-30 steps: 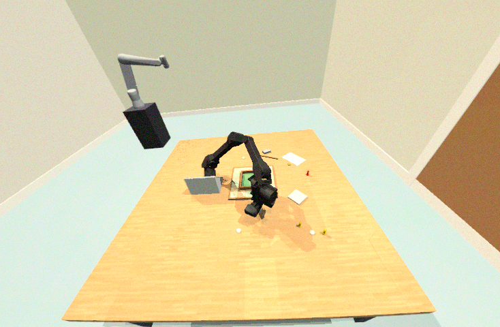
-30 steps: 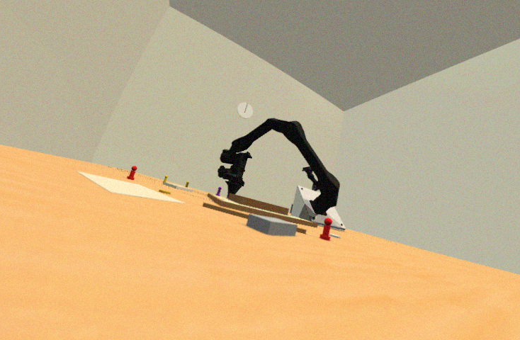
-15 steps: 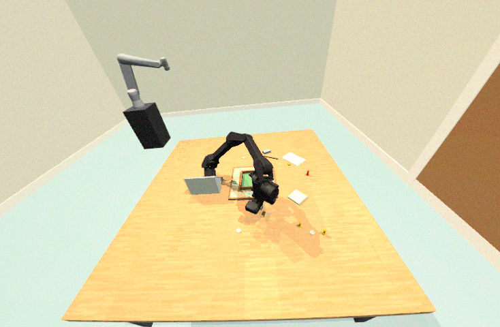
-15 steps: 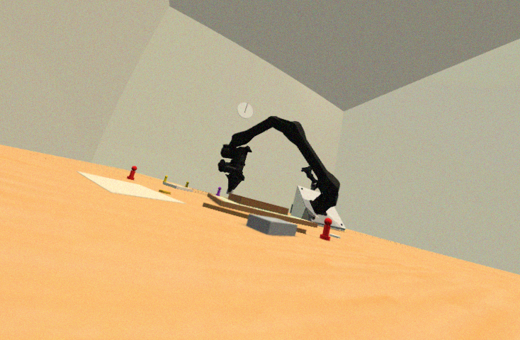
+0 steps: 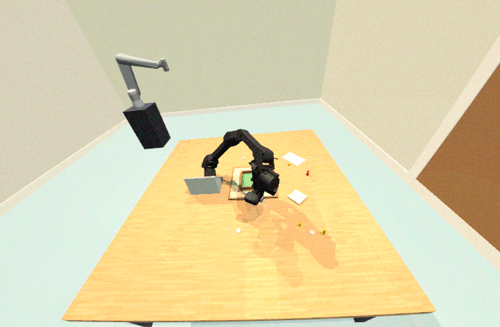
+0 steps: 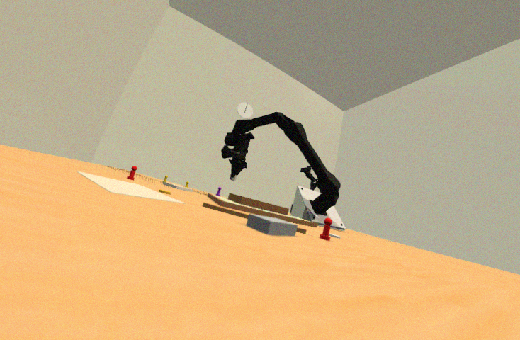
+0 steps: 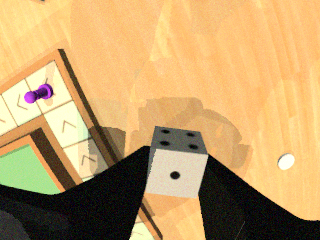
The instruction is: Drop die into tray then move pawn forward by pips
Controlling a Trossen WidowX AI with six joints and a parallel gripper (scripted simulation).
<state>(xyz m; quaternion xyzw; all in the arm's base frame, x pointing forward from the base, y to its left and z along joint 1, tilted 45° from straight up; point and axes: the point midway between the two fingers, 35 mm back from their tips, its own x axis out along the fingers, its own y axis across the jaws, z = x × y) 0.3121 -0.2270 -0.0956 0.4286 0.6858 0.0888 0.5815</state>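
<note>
The fingers pinch the die (image 7: 175,162), lifted off the desk (image 7: 234,40) just beside the board (image 7: 63,120). Released here, it would likely miss the green tray (image 7: 23,170); carrying it low risks knocking the purple pawn (image 7: 38,95).

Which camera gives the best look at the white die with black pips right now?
The wrist view: the white die with black pips fills the centre, clamped in the black end effector, with two pip faces readable. In the exterior view it is only a pale speck at the fingertips. In the top view the arm hides nearly all of it.
</note>
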